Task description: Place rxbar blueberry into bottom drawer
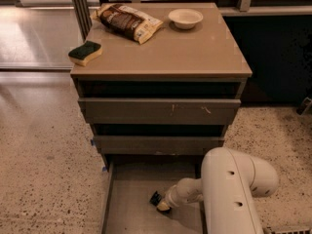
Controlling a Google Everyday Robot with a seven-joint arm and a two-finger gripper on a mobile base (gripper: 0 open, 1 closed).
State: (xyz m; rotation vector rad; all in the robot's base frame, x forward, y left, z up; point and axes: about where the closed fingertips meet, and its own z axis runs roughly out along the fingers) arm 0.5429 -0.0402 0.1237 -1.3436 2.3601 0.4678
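While the bottom drawer (pixel 126 214) stands pulled out, the gripper (pixel 161 204) sits low inside it, arm reaching in from the right. Dark blue snack bar (pixel 155 198) is right at the gripper's tip, touching it, inside the drawer; can't tell whether the grip is closed on it or loose. Sponge (pixel 85 52), snack bag (pixel 128 22) and bowl (pixel 185 18) sit on the cabinet top (pixel 165 50), well above and behind the gripper.

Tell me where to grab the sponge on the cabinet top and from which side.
Pinch the sponge across its short width, coming down from above: it lies flat, green side up, with both long edges free. The gripper is down in the open bottom drawer, so it would likely have to rise first.
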